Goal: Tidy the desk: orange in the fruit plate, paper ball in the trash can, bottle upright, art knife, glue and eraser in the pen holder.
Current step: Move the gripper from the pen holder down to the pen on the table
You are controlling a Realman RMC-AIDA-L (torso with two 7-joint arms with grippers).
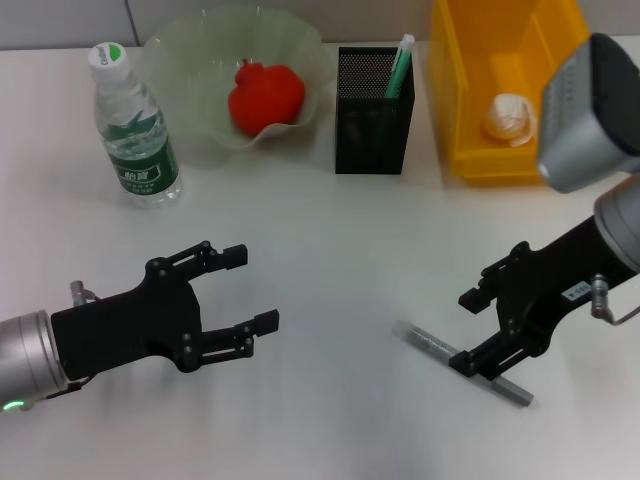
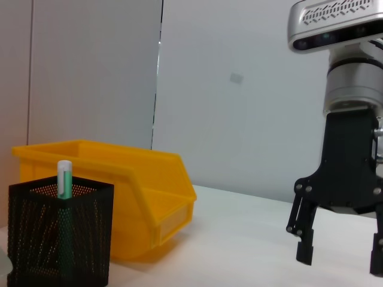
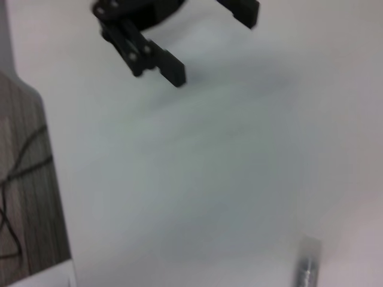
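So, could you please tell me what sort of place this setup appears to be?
Probably an office desk staged for a robot tidying trial: a white table against a plain wall, a mesh pen holder with a pen in it, a yellow bin holding a paper ball, and a water bottle.

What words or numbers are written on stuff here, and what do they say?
None can be read for sure.
Bottle: its green and white label has print, too small and blurred to read.
Bottle cap: a green and white mark, not readable.
Right gripper: a small white sticker on its arm, too small to read.
Art knife: dark specks on the handle, not readable.
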